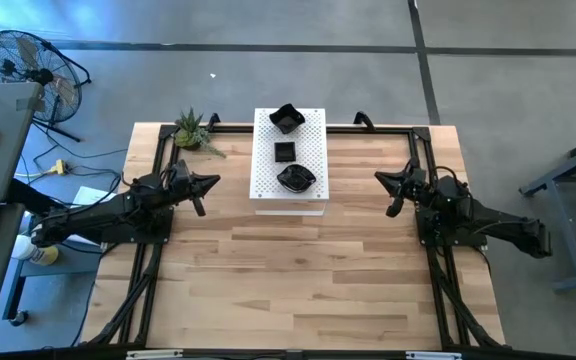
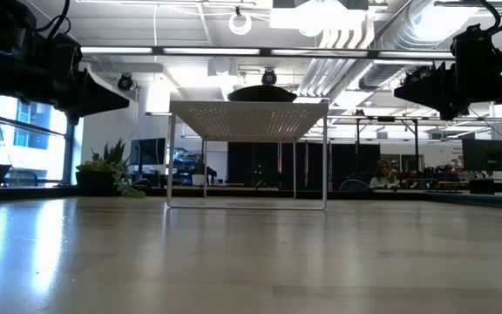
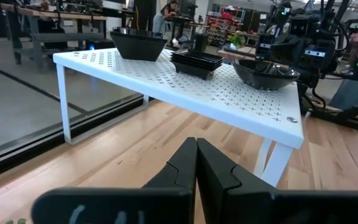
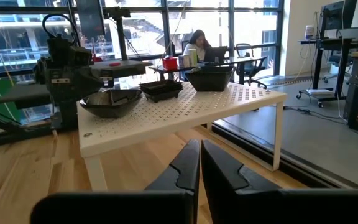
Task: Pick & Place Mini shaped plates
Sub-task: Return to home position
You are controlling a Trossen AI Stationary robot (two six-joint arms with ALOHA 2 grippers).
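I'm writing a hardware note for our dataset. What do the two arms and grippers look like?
Both the left arm and right arm are black, jointed and chunky. The left gripper and right gripper each have two dark, angular fingers tapering to a point, with a stepped notch along the outer edge.

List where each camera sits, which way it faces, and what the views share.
High view: above the table, looking straight down; left gripper and right gripper flank the white shelf.
Low view: table-top height, looking level across at the shelf; both arms enter at the top corners.
Left wrist view: on the left arm, facing the shelf past its shut fingers.
Right wrist view: the same from the opposite side.
Shared: all four show the shelf carrying black plates.
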